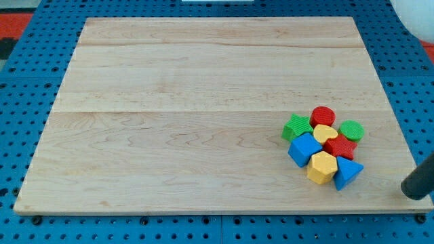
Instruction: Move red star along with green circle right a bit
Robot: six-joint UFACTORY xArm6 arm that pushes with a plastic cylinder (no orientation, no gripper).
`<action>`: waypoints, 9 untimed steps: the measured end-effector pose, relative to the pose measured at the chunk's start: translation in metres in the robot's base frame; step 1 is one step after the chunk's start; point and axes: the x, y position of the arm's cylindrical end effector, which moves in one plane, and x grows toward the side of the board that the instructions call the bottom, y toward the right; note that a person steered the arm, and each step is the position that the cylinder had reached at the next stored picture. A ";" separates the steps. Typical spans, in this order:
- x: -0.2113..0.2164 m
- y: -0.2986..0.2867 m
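Note:
The red star (340, 146) sits in a tight cluster of blocks at the board's lower right. The green circle (351, 130) touches it just above and to the right. Around them lie a yellow heart (325, 133), a red cylinder (323, 116), a green star (296, 127), a blue cube (304, 149), a yellow hexagon (322, 167) and a blue triangle (346, 172). My tip (411, 192) is at the board's right edge, well to the right of and below the cluster, touching no block.
The wooden board (203, 102) lies on a blue pegboard (20, 102). The board's right edge runs close to the right of the cluster. A white object (417, 17) shows at the view's top right corner.

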 end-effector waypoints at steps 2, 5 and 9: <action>-0.013 -0.084; -0.079 -0.140; -0.030 -0.041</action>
